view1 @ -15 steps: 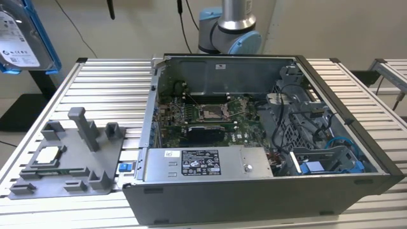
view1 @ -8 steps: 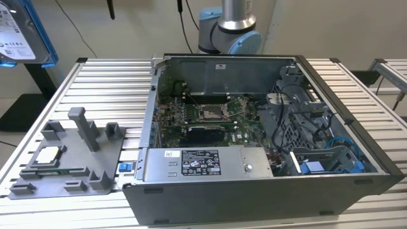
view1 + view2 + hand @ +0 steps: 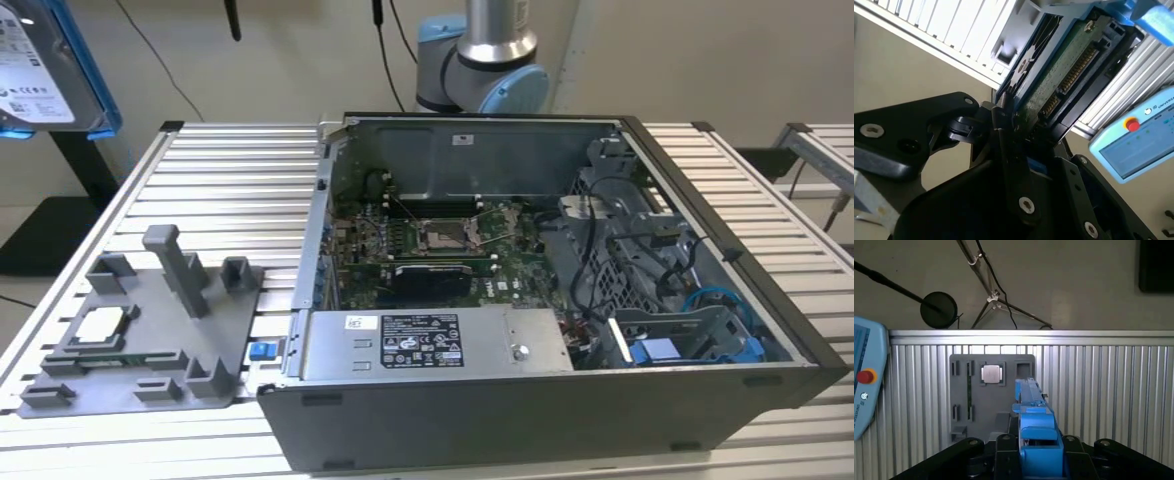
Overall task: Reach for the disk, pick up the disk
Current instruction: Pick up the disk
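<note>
A: Exterior view first. Where was the disk [image 3: 47, 70]?
B: Up in the air, about 10 o'clock from the open computer case [image 3: 534, 420] and well apart from it. The label side faced the camera, with blue rails round it. It touched nothing on the bench [image 3: 227, 190]. A grey fixture tray [image 3: 134, 392] sat at 8 o'clock of the case, small chip [image 3: 100, 325] on it.
A: Second wrist view?
B: The gripper [image 3: 1016, 122] had it. The black fingers [image 3: 1001, 132] were pinched onto one end of the disk [image 3: 1064, 65], with just its thickness between them. The green board side and the connector pins showed. A pendant [image 3: 1139, 145] lay beyond.
A: First wrist view?
B: Same grasp, with the disk [image 3: 1031, 405] edge-on, sticking out from between the fingers [image 3: 1004, 445]. The tray [image 3: 984, 407] and chip [image 3: 991, 374] were on the bench beyond it, apart from the disk.
A: Step?
B: My call was that the reach was done and the pick-up looked done too, as the disk hung free. Any next move would need a firm pinch and smooth motion, since it was held by one end only and could slip or swing.
</note>
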`<action>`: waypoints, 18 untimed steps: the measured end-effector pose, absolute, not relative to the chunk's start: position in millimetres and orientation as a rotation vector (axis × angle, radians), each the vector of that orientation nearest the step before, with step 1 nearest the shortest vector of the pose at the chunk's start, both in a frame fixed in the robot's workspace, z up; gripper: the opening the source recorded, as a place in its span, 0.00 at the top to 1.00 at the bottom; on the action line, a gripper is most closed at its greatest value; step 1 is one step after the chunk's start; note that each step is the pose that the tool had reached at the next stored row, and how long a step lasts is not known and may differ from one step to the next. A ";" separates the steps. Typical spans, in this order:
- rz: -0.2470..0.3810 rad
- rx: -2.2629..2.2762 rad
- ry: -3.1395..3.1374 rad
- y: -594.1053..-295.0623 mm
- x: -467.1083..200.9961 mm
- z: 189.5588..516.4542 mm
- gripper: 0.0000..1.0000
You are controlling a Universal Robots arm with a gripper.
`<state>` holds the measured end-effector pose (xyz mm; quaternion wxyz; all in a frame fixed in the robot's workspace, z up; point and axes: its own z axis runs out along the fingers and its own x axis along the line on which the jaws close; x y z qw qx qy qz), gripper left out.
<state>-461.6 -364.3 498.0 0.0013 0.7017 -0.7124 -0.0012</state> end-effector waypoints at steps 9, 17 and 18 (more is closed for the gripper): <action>-0.006 2.202 -2.235 -364.3 -435.1 498.0 1.00; -0.007 2.203 -2.233 -364.4 -411.8 498.0 1.00; -0.007 2.204 -2.232 -364.4 -408.5 498.0 1.00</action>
